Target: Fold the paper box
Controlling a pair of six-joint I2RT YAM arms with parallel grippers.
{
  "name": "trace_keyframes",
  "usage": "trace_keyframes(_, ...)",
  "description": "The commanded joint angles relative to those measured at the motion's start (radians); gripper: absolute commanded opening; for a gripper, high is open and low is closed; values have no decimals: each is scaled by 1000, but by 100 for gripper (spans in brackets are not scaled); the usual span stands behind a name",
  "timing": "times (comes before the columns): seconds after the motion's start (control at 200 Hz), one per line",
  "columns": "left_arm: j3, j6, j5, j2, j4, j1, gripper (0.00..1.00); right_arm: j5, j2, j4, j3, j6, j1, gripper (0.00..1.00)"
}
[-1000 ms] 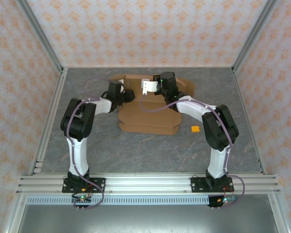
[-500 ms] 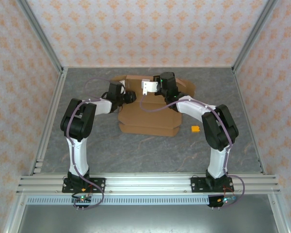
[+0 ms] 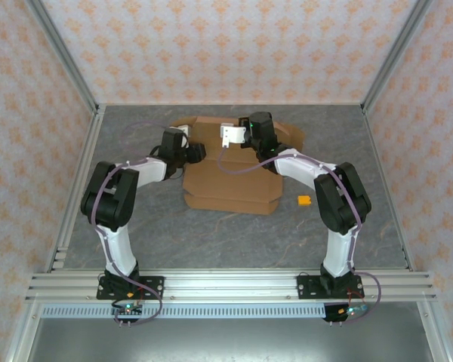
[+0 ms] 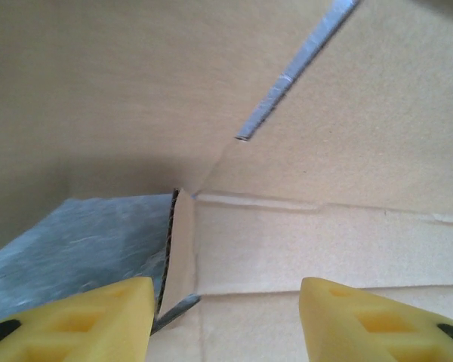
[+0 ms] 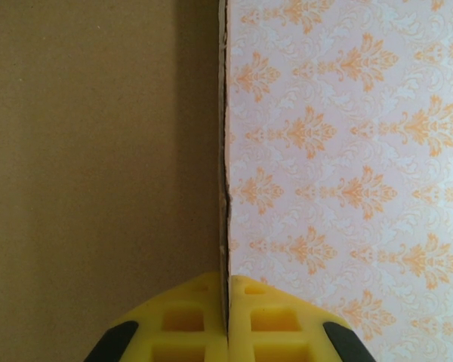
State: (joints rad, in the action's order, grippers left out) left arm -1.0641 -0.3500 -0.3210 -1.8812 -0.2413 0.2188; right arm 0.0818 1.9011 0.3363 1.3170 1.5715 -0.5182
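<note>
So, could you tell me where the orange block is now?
In the top view, the orange block lies right of the paper box, beside the right arm.

Item count by kind, all views.
One brown paper box (image 3: 230,181); one small orange block (image 3: 305,201); two grippers, namely left gripper (image 4: 226,317) and right gripper (image 5: 228,317); one grey worktop (image 3: 211,234).

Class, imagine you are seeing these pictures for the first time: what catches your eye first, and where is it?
The brown paper box lies half-folded on the grey table, a small orange block to its right. The yellow right hand pinches a cardboard edge, patterned wallpaper behind it; the left hand stands open at a flap corner.
</note>
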Motion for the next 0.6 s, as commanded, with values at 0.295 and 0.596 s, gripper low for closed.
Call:
trace_keyframes(0.295, 129, 51, 18, 286, 44, -107, 62, -2, 8, -9, 20, 3, 5, 0)
trace_keyframes(0.596, -47, 128, -92, 155, 164, -206, 64, 2, 7, -12, 28, 3, 4, 0)
